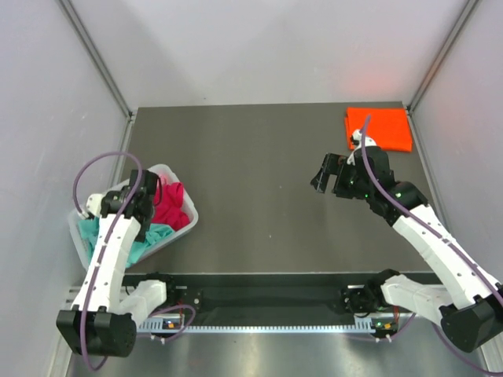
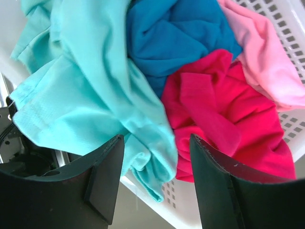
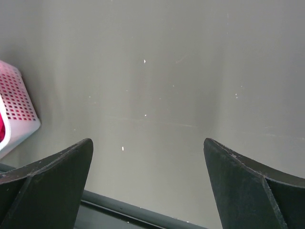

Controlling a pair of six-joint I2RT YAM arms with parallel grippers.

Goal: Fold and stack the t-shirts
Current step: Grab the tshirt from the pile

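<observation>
A white lattice basket (image 1: 185,224) at the left holds crumpled t-shirts: teal (image 1: 145,236), magenta-red (image 1: 171,206), and in the left wrist view also blue (image 2: 176,38) and pink (image 2: 262,57), beside the teal (image 2: 86,86) and magenta-red (image 2: 224,119) ones. My left gripper (image 1: 141,196) (image 2: 155,143) hovers open just above the pile, jaws either side of a hanging teal fold, not closed on it. A folded orange t-shirt (image 1: 379,128) lies at the far right. My right gripper (image 1: 326,179) (image 3: 147,148) is open and empty above the bare table.
The grey table (image 1: 259,173) is bounded by white walls on three sides. A dark rail (image 1: 267,294) runs along the near edge by the arm bases. The basket corner (image 3: 16,109) shows at the left of the right wrist view.
</observation>
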